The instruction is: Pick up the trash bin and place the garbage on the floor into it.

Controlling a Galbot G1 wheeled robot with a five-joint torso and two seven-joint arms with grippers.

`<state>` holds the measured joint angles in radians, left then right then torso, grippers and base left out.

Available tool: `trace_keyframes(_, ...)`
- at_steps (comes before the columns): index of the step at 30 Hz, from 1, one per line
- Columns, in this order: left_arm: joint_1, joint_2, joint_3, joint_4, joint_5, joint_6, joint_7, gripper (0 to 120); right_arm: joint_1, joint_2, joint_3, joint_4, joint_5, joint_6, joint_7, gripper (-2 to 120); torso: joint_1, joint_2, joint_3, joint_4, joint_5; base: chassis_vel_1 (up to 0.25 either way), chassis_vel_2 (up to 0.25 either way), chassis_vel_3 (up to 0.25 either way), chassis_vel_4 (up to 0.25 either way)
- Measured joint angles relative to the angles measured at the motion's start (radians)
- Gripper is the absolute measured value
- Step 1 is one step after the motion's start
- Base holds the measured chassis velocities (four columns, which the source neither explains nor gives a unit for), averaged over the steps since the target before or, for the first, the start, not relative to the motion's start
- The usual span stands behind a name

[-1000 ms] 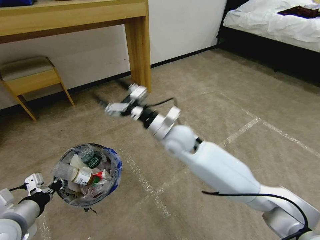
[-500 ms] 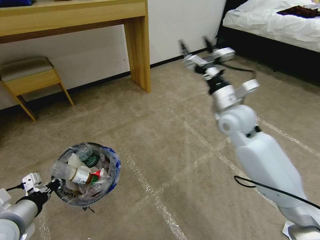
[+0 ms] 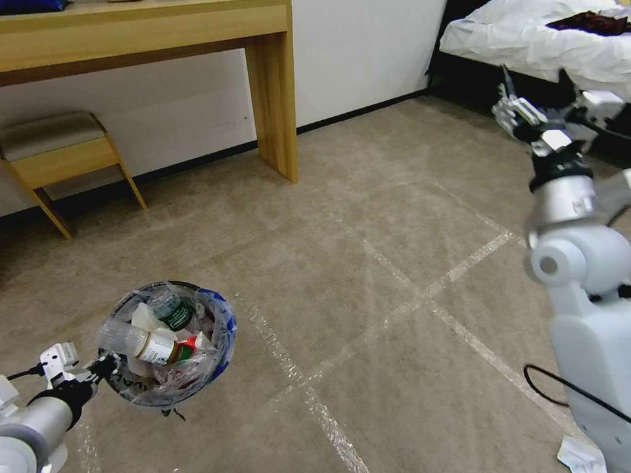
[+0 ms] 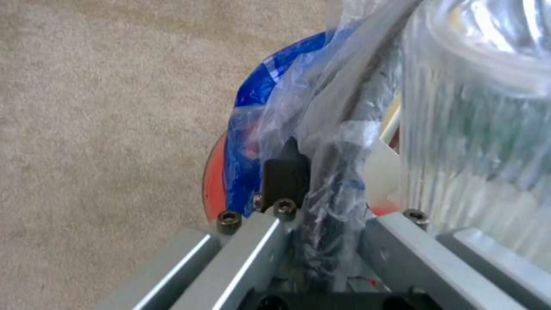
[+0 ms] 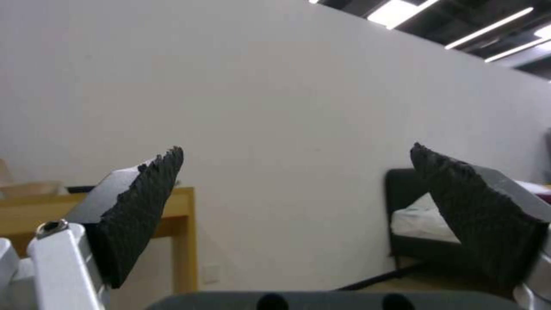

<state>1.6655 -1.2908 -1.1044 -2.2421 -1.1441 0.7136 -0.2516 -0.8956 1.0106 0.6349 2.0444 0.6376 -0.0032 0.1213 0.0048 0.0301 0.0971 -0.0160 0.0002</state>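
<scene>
Change: the right arm had swung from near the wooden desk's leg [image 3: 279, 98], across the carpet, over toward the bed [image 3: 526, 39]; the bin barely shifted.
Right tool [image 3: 536, 98]: raised, pads spread apart, holding nothing.
Left tool [image 3: 98, 371]: clamped on the trash bin [image 3: 223, 328] rim and liner, likely to carry it.
Garbage [image 3: 154, 338]: bottles and wrappers heaped inside.
Floor [image 3: 368, 263]: 1 white scrap [image 3: 582, 454] beside the robot.

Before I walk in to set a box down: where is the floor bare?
The carpet is bare between the desk leg, the bed and the trash bin. It is crowded at the bin, held by the left gripper, and by the raised right gripper, jaws open. A paper scrap lies near the right arm.
</scene>
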Motion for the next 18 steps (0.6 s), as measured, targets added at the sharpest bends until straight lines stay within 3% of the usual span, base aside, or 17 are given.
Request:
trace_keyframes(5, 0.004, -0.005, 0.007, 0.0, 0.012, 0.0, 0.001, 0, -0.09, 0.041, 0.052, 0.035, -0.047, 0.025, 0.0, 100, 0.0, 0.0, 0.0, 0.0, 0.0, 0.0, 0.0, 0.0, 0.0)
trace_keyframes(18, 0.007, -0.029, 0.019, -0.003, 0.029, 0.0, 0.01, 0, -0.16, 0.067, 0.06, 0.047, -0.084, 0.089, -0.02, 100, 0.0, 0.0, 0.0, 0.0001, -0.0003, 0.0, 0.0, 0.0, 0.0)
